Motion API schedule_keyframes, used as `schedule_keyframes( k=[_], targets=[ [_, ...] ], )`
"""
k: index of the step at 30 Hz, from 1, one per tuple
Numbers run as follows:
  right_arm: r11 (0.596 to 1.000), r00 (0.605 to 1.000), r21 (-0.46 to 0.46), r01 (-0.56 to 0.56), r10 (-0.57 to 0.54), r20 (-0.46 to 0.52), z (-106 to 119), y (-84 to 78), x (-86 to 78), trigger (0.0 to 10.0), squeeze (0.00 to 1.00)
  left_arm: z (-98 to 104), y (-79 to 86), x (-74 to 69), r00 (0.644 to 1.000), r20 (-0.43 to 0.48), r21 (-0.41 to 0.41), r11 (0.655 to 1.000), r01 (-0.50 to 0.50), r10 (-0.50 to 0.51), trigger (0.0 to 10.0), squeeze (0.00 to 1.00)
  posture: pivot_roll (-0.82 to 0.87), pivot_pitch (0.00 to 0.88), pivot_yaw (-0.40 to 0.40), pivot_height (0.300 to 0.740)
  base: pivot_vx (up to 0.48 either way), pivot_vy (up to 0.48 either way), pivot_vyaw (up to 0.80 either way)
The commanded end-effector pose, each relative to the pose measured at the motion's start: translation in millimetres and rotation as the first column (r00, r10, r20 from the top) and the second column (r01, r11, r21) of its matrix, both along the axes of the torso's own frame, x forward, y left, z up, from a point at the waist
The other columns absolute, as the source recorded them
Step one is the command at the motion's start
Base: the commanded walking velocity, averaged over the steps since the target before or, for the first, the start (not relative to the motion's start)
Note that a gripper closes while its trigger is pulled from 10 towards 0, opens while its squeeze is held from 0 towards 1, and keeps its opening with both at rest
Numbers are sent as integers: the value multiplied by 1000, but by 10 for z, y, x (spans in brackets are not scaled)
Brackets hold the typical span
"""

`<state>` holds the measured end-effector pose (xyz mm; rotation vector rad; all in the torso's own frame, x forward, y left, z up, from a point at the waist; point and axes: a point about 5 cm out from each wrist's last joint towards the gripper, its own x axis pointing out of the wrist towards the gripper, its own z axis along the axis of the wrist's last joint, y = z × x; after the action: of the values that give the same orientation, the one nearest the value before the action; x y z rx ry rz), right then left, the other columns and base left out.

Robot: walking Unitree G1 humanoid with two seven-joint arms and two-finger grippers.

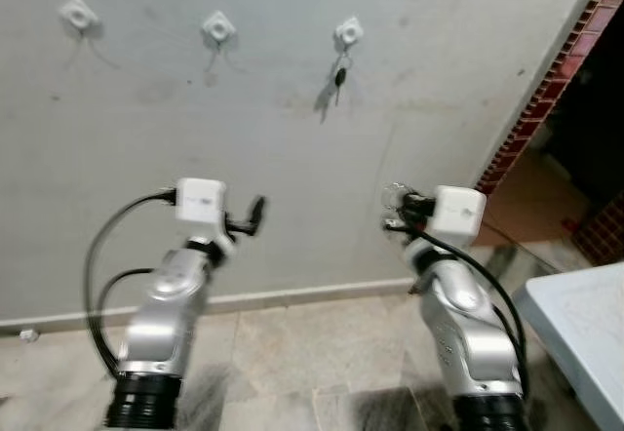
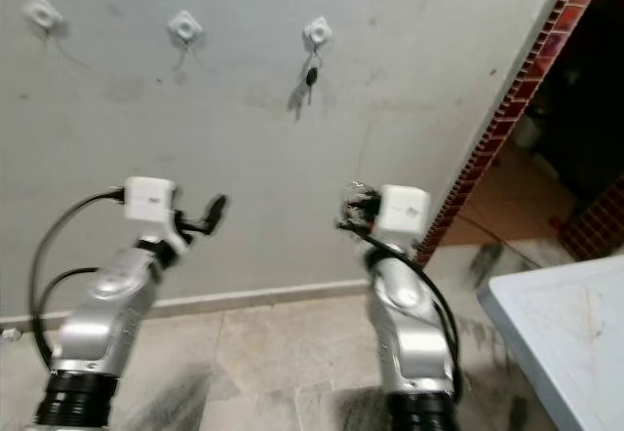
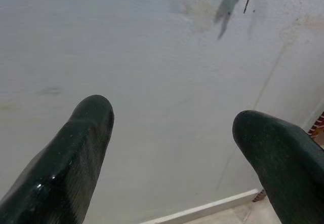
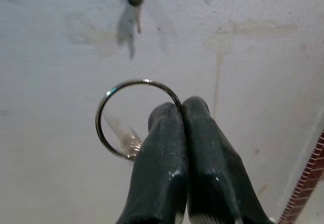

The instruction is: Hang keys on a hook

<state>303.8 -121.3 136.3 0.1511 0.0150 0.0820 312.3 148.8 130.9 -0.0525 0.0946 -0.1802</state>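
Right gripper (image 4: 181,113) pinching key ring (image 4: 135,118)

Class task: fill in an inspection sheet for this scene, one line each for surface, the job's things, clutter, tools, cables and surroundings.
Surface: grey wall, stained, three white hooks; left hook and middle hook bare.
Job's things: key ring pinched in right tool; dark key hangs on right hook.
Clutter: nothing seen.
Tools: right tool shut on ring; left tool open, facing wall.
Cables: black cable loops beside left arm.
Surroundings: tiled floor, brick edge, pale tabletop.
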Motion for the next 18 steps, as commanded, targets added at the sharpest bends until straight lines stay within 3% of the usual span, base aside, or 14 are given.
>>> schedule_keyframes(
  k=[1, 11, 18],
  targets=[
    [999, 999, -10, 45, -45, -2, -11, -137, 3, 10000, 0, 34, -133, 15, 999, 8, -11, 999, 38, -38, 10000, 0, 80, 0, -95, 740, 281, 390, 0],
    [999, 999, -9, 49, -49, -4, -17, -140, 2, 10000, 0, 17, -130, 16, 1000, -7, -8, 1000, 29, -30, 10000, 0, 78, 0, -97, 740, 49, 395, 0],
    [999, 999, -7, 51, -51, -6, -24, -137, 0, 10000, 0, 6, -124, 25, 1000, -20, -41, 999, 2, -3, 10000, 0, 77, 0, -94, 740, 0, 0, 0]
  ],
)
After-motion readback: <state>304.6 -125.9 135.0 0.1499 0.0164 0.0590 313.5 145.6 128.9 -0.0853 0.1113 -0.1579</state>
